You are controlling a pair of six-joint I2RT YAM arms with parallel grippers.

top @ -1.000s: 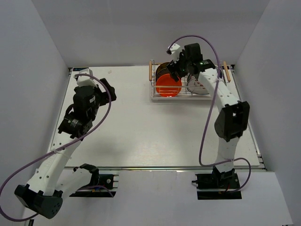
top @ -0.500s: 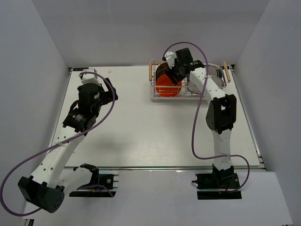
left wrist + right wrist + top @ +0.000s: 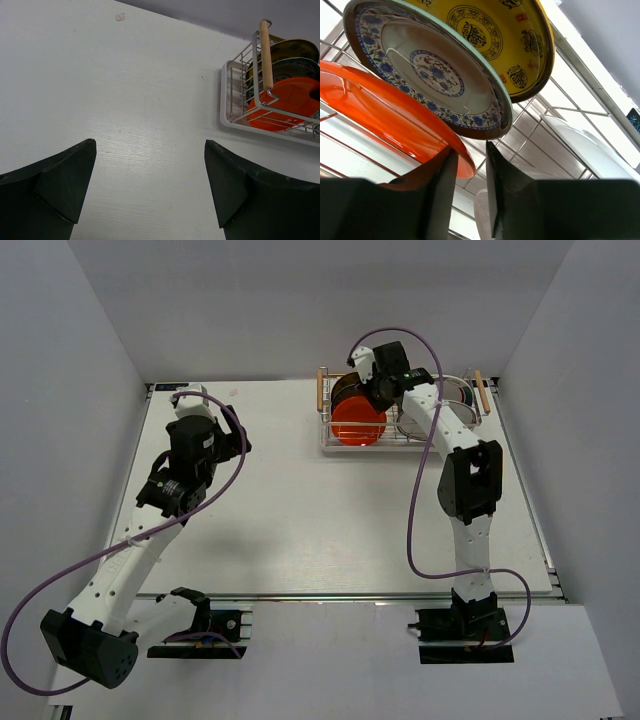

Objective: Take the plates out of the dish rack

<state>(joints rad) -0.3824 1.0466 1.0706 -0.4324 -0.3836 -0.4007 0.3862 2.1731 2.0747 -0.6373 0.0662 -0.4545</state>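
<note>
Dish rack: the dish rack [image 3: 330,446] is sitting on the far right part of the table [image 3: 300,510], with a wooden handle bar [image 3: 266,55] running across each end.

Plates, left end of rack: three are standing on edge, one behind another and leaning. The orange plate [image 3: 380,110] is facing the near side. The blue-patterned plate [image 3: 430,75], which has a pale green rim, is leaning just behind it. The yellow plate [image 3: 495,35] with dark emblems is standing farthest back.

Plates, right end of rack: something white and rounded [image 3: 575,145] is showing past the wires. The right arm is covering most of that end in the top view, so I cannot tell the kind or the count.

Right gripper: the right gripper [image 3: 471,150] is reaching down into the rack's left end at the orange plate's rim. Its jaws are standing narrow, with the orange rim lying in the slot between them and close against one finger [image 3: 445,175]. A sliver of gap is showing beside the other finger, so I cannot tell whether they are pinching the plate.

Left gripper: the left gripper [image 3: 149,150] is hovering over bare table on the left side, well apart from the rack. Its jaws are spread wide and are holding nothing.
</note>
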